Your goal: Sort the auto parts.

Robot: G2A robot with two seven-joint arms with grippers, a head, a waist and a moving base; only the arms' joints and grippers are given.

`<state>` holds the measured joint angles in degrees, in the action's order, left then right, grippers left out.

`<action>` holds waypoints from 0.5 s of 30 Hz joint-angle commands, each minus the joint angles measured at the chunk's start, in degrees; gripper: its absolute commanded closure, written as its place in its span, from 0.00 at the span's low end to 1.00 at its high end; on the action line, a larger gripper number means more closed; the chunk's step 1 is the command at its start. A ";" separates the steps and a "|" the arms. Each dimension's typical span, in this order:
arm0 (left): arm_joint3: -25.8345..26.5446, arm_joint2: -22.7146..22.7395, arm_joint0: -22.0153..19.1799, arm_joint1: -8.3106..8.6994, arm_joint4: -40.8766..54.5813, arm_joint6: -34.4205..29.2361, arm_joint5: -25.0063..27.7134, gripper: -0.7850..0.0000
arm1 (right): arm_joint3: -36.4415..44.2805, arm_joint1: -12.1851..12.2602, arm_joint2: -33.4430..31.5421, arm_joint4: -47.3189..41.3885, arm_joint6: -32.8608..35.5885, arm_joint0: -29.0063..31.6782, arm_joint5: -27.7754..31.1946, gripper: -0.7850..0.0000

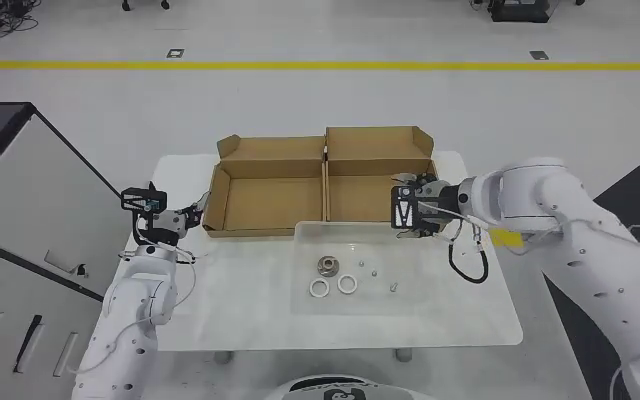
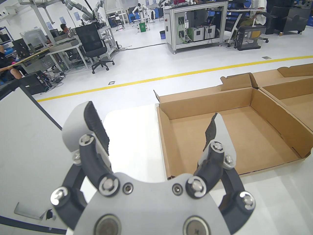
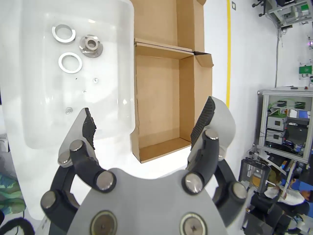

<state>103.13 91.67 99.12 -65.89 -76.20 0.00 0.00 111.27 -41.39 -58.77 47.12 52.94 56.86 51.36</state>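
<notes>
A clear tray (image 1: 450,280) on the white table holds a metal flanged hub (image 1: 326,266), two pale rings (image 1: 318,289) (image 1: 347,284) and a few tiny fasteners (image 1: 394,287). The right wrist view shows the hub (image 3: 91,46), both rings (image 3: 63,33) (image 3: 70,62) and a small nut (image 3: 95,80). Behind the tray stand two empty cardboard boxes, left (image 1: 265,200) and right (image 1: 375,190). My right gripper (image 1: 400,212) (image 3: 148,105) hangs open over the right box's (image 3: 159,99) front edge, holding nothing. My left gripper (image 1: 190,213) (image 2: 152,110) is open beside the left box (image 2: 244,133), at the table's left edge.
A grey slanted panel (image 1: 50,180) stands off the table's left side, close to my left arm. The table's front strip (image 1: 250,300) lies bare before the tray. A yellow floor line (image 1: 320,65) runs behind the boxes.
</notes>
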 commanded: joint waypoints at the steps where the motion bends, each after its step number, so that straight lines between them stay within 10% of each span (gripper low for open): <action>1: 0.00 0.00 0.00 0.00 0.00 0.00 0.00 0.00 | 0.13 1.50 3.36 -3.01 1.34 -1.74 -1.34 0.00; 15: 0.00 0.00 0.00 0.00 0.00 0.00 0.00 0.00 | 0.24 7.32 21.21 -12.80 5.45 -11.34 -5.46 0.00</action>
<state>103.13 91.67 99.12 -65.89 -76.20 0.00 0.00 111.70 -34.20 -38.55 34.39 58.46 46.03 45.83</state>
